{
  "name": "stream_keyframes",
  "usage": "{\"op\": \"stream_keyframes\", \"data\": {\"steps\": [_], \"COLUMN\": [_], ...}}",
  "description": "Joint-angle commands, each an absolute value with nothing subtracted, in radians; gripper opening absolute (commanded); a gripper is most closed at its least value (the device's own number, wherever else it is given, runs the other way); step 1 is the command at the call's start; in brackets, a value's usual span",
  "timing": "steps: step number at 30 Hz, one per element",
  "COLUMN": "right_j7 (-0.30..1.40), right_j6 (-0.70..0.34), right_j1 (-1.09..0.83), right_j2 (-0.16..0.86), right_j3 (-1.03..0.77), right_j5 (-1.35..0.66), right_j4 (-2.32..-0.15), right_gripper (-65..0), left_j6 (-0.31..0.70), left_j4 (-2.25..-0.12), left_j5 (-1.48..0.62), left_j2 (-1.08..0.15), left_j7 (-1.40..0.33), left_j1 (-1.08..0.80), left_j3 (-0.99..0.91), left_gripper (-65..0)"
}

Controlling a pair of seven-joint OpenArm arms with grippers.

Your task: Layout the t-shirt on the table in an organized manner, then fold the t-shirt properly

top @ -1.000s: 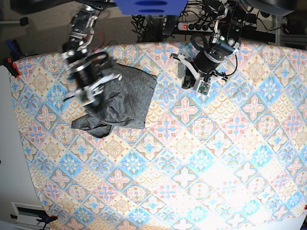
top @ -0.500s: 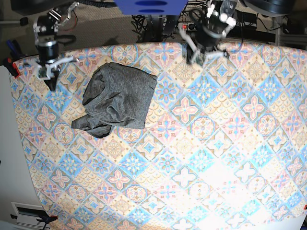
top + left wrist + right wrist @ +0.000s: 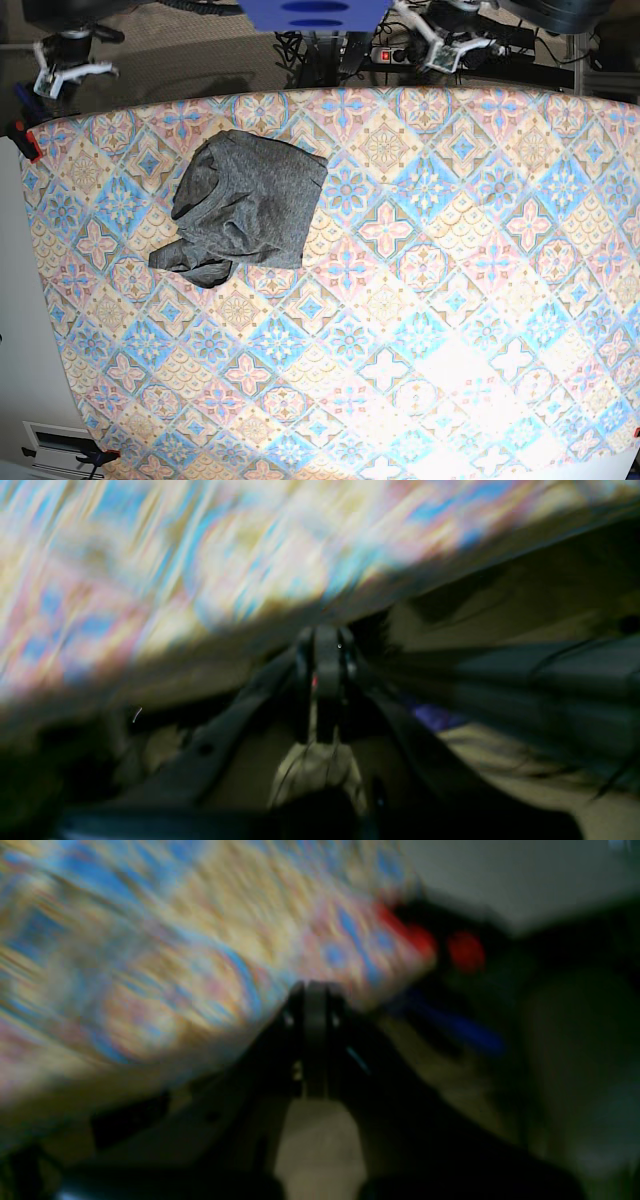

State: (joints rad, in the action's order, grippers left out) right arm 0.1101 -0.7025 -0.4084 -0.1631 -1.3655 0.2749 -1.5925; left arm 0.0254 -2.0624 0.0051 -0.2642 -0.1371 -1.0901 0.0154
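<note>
The dark grey t-shirt (image 3: 240,205) lies in a crumpled heap on the far left part of the patterned table (image 3: 420,300), with nothing touching it. My right gripper (image 3: 58,72) hangs beyond the table's far left corner. In the blurred right wrist view the right gripper (image 3: 312,990) is shut and empty, by the cloth's edge. My left gripper (image 3: 443,48) sits past the far edge, right of centre. The smeared left wrist view shows the left gripper (image 3: 327,632) shut on nothing. The shirt is out of both wrist views.
A red clamp (image 3: 25,140) grips the table's left far corner and shows as red blobs (image 3: 462,950) in the right wrist view. A power strip and cables (image 3: 400,55) lie behind the far edge. A blue part (image 3: 312,12) overhangs the top centre.
Both arms have pulled back from over the table to beyond its far edge, the right one leaving the shirt. The shirt has stayed crumpled in place.
</note>
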Motion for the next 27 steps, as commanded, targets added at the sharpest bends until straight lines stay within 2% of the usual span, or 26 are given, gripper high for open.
{"op": "stream_keyframes", "data": {"steps": [1,7,13,16,20,22,24,27], "right_j7": [0.087,0.085,0.077,-0.025,-0.197,-0.234,-0.252,-0.265], "right_j6": [-0.698,-0.698,-0.698,-0.698,-0.698,-0.698,-0.698,-0.698], "right_j1": [-0.414,-0.412,-0.305,-0.249,-0.186,-0.163,-0.142,-0.125], "right_j2": [-0.153,-0.148,-0.147,-0.145,-0.145,-0.145,-0.120,-0.028], "right_j3": [-1.395,-1.445,-1.484,-1.484,-1.484,-1.484,-1.484,-1.484], "right_j5": [0.280,0.387,0.562,0.636,0.783,0.858,0.928,1.018], "right_j4": [-1.586,-1.409,-1.107,-1.029,-0.949,-0.898,-0.831,-0.704], "right_gripper": [-65.0,-65.0,-65.0,-65.0,-65.0,-65.0,-65.0,-65.0], "left_j6": [0.031,0.033,0.033,0.031,0.033,0.035,0.035,0.035], "left_j4": [-2.054,-1.824,-1.429,-1.276,-1.089,-0.983,-0.855,-0.654], "left_j5": [0.002,-0.007,-0.008,-0.018,-0.062,-0.076,-0.084,-0.084], "left_j2": [-0.268,-0.266,-0.265,-0.239,-0.216,-0.216,-0.216,-0.220], "left_j7": [-0.130,-0.133,-0.128,-0.120,0.044,0.062,0.070,0.131], "left_j1": [-1.118,-1.106,-0.921,-0.842,-0.780,-0.728,-0.671,-0.579], "left_j3": [0.015,0.019,0.183,0.254,0.262,0.266,0.295,0.326], "left_gripper": [-65.0,-65.0,-65.0,-65.0,-65.0,-65.0,-65.0,-65.0]}}
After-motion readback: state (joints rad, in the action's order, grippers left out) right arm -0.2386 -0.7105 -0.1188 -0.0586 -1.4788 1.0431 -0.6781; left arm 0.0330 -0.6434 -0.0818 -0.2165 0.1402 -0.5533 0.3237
